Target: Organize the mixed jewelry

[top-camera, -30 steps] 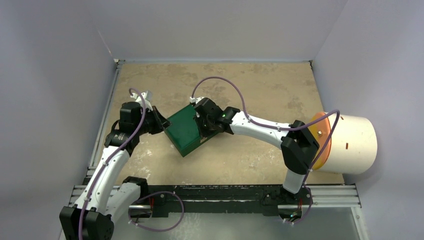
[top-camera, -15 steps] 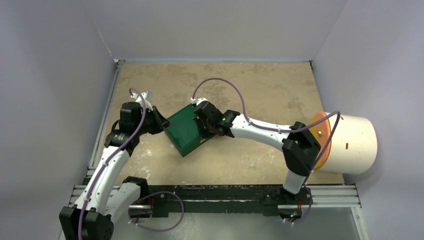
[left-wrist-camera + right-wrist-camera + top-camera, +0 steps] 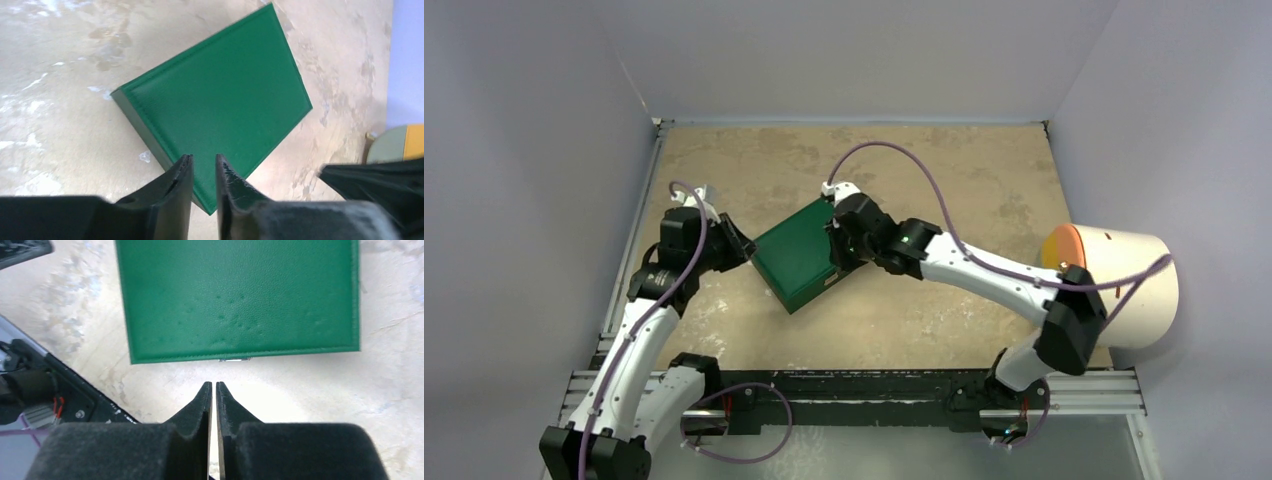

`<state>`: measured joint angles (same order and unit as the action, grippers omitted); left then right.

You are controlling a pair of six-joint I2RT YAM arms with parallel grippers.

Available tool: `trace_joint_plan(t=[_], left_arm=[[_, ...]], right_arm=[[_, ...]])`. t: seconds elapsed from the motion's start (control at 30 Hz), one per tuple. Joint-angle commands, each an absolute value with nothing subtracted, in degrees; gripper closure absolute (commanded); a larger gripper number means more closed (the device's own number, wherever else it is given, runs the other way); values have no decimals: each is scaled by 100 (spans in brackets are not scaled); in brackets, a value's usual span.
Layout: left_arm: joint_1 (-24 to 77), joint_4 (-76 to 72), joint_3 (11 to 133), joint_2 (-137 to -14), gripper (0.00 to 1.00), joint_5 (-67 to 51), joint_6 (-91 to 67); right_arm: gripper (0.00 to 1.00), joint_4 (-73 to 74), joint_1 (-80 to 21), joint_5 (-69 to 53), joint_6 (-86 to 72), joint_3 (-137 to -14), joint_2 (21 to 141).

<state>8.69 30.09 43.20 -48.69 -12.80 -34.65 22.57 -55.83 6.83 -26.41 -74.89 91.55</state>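
Lid down, that's the story right now: the green box (image 3: 796,262) sits closed and skewed on the worktop (image 3: 944,170), with both my arms crowded in on it from either side.

My left claw (image 3: 204,160) hangs over the box's near corner with its fingers parted just a crack and nothing between them. Whether the tips are brushing the lid, I can't tell from here. My right claw (image 3: 213,386) is on the other side, fingers pinched almost together and empty. It points straight at the box's front edge but stands clear of it. A small metal clasp (image 3: 234,360) peeks out from under that edge, right in line with my fingertips.

And the jewelry? Not a single piece in sight, neither on the worktop nor on the lid. My guess is that it's all shut inside the box, so the sorting looks finished.

So I'd call this the closing step: lid down, arms backing off. The next move looks like a retreat from the box. The left steadies that corner so the box doesn't skate, while the right slips a fingertip under the front lip by the clasp and lifts.

As for writing: nothing. The lid is plain green grain with a stitched border and carries no logo. The white drum (image 3: 1129,290) off to my right shows no label I can read.
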Motion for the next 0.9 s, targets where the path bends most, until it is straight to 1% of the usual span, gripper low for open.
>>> trace_joint_plan(t=[0.0,0.07,0.2,0.27,0.4,0.6,0.7,0.87], left_arm=[[888,3538,4620,-4530,70,-182,-4182],[888,3653,4483,-4430,56,-22,-4557],[892,3718,4222,-4247,36,409,-5033],[888,3672,4093,-4241,30,532,-5164],[888,2931,3629,-4405,24,73,-5296],[892,1350,2946,-4881,20,-890,-5628],[888,837,2802,-5107,18,-1049,-5594],[888,180,2782,-5823,17,-1360,-5406]], right_arm=[[89,2130,-5594,1030,-2523,-7211,8274],[87,2051,-5598,1136,-2533,-6952,7985],[84,1915,-5584,1345,-2556,-6526,7488],[83,1868,-5581,1384,-2566,-6335,7276],[81,1859,-5568,1420,-2589,-5981,6897],[79,1915,-5555,1405,-2620,-5501,6352],[78,1952,-5546,1407,-2643,-5306,6104],[75,2056,-5532,1469,-2730,-5027,5708]])
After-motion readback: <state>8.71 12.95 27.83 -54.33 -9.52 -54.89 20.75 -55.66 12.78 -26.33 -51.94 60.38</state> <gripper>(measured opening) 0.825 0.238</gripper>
